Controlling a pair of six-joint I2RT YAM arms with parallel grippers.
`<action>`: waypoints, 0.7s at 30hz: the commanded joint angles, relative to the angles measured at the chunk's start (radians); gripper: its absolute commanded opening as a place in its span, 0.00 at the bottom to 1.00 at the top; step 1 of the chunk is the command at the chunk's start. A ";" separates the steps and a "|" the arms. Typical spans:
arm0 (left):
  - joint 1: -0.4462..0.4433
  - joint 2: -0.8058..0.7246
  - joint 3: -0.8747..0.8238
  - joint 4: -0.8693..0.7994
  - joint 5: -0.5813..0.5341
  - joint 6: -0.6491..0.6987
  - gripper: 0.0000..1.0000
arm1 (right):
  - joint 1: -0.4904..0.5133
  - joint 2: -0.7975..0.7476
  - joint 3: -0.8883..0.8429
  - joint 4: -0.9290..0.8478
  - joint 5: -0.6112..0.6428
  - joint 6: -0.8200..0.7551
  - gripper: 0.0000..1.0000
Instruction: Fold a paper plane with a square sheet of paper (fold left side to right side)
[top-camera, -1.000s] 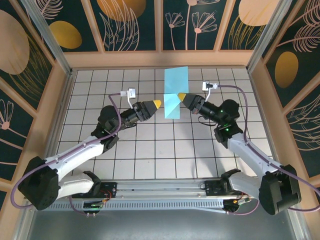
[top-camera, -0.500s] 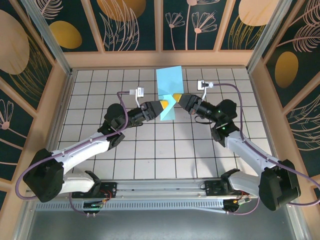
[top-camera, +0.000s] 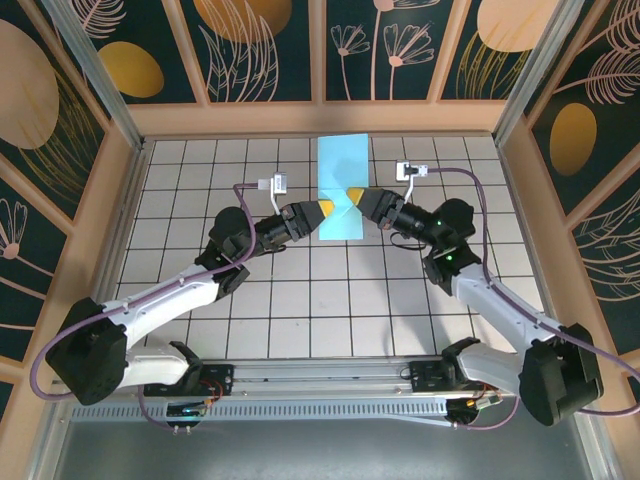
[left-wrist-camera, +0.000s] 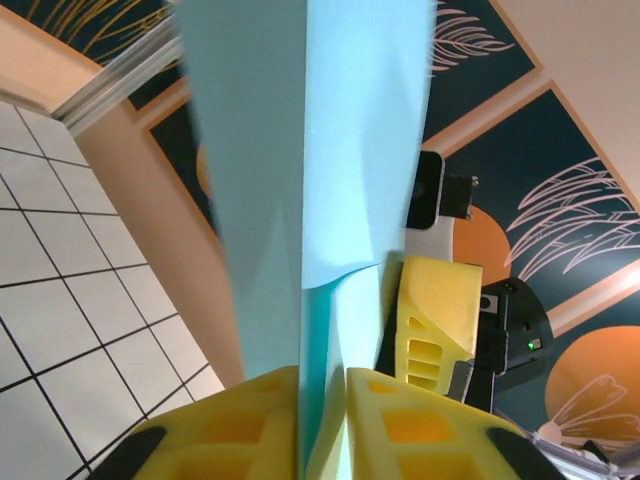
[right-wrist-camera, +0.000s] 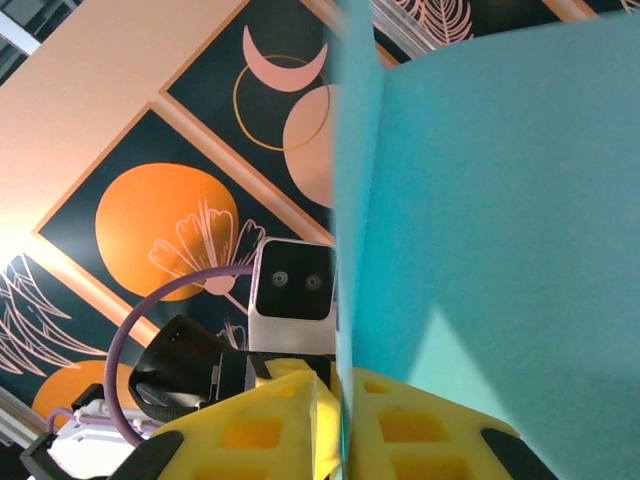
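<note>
Where its two yellow fingers (left-wrist-camera: 230, 420) meet, the left gripper (left-wrist-camera: 322, 390) is clamped on the lower part of the square sheet of paper (left-wrist-camera: 300, 150). The sheet passes between them and rises away, a crease running up its middle. Just beyond it the right gripper (right-wrist-camera: 338, 400) faces the left one, fingers close on either side of the paper's edge; whether they press it I cannot tell. From above, the sheet stands between both grippers over the table's (top-camera: 200, 170) far middle.
</note>
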 joint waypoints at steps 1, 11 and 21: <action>-0.002 -0.042 0.014 -0.053 -0.037 0.039 0.13 | 0.002 -0.050 0.016 -0.149 0.059 -0.105 0.21; -0.003 -0.069 0.100 -0.532 -0.150 0.275 0.00 | -0.003 -0.170 0.069 -0.712 0.458 -0.356 0.45; -0.064 0.042 0.339 -1.106 -0.484 0.471 0.00 | -0.007 -0.126 0.091 -1.109 0.858 -0.427 0.72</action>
